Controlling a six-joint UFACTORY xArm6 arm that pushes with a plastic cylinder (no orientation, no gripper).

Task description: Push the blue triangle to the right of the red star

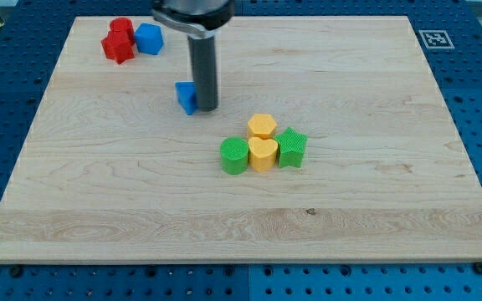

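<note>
The blue triangle (187,96) lies on the wooden board (375,192), left of centre in the upper half. My tip (207,108) rests right against its right side, partly hiding it. The red star (118,48) sits near the view's top left corner, with a second red block (122,28) just above it and a blue block (149,38) touching on its right. The blue triangle is well below and to the right of that cluster.
A cluster sits near the board's centre: a yellow hexagon block (262,126), a yellow heart block (263,155), a green round block (234,155) and a green star block (291,147). A marker tag (434,38) is beyond the top right corner.
</note>
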